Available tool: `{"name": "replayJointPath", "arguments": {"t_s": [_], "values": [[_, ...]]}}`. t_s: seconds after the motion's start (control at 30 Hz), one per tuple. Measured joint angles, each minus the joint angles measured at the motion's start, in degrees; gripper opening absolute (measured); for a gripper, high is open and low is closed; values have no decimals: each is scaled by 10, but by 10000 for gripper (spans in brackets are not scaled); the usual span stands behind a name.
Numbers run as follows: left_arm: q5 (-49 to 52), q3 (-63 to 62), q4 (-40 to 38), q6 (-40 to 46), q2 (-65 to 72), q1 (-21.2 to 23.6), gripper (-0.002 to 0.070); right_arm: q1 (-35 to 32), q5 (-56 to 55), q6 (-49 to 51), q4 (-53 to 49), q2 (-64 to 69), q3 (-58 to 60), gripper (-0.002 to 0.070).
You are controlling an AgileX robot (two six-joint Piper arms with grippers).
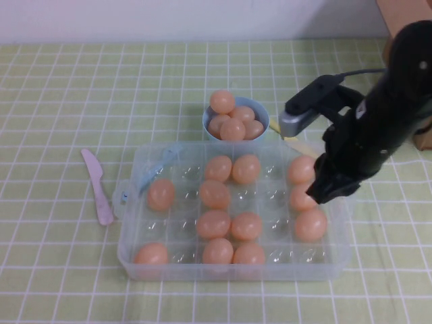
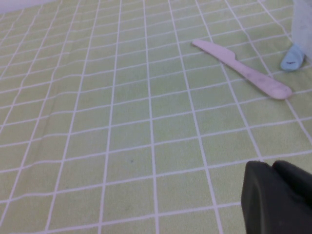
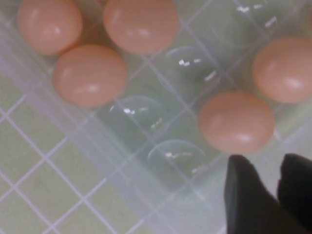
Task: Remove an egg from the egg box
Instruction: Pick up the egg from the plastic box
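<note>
The clear plastic egg box sits in the middle of the table with several peach-orange eggs in its wells. My right gripper hangs over the box's right column, just beside an egg. In the right wrist view its black fingers stand a little apart with nothing between them, just short of the nearest egg and over the box wall. My left gripper is shut and empty, low over the bare cloth, out of the high view.
A light-blue bowl heaped with eggs stands behind the box. A pink plastic knife lies left of the box and also shows in the left wrist view. A brown cardboard box is at the back right.
</note>
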Motion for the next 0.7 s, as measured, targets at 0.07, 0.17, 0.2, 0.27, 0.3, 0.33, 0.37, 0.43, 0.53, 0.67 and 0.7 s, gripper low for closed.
{"name": "replayJointPath", "arguments": {"t_s": [0.07,0.17,0.2,0.27,0.3,0.33,0.37,0.43,0.53,0.67,0.7], "values": [[0,0,0,0,0,0,-4,13,4,-1,-3,36,-33,202],[0,0,0,0,0,0,-4,25,6,-1,-5,80,-68,385],[0,0,0,0,0,0,-4,26,6,-1,-6,89,-75,442],[0,0,0,0,0,0,-4,29,7,3,-9,112,-87,510],[0,0,0,0,0,0,-4,29,7,8,-12,117,-91,519],[0,0,0,0,0,0,-4,30,9,14,-15,125,-94,524],[0,0,0,0,0,0,-4,30,13,19,-21,135,-96,525],[0,0,0,0,0,0,-4,30,24,22,-31,146,-98,519],[0,0,0,0,0,0,-4,30,42,24,-39,159,-99,515],[0,0,0,0,0,0,-4,30,47,26,-41,169,-99,515],[0,0,0,0,0,0,-4,30,47,26,-43,171,-99,515]]}}
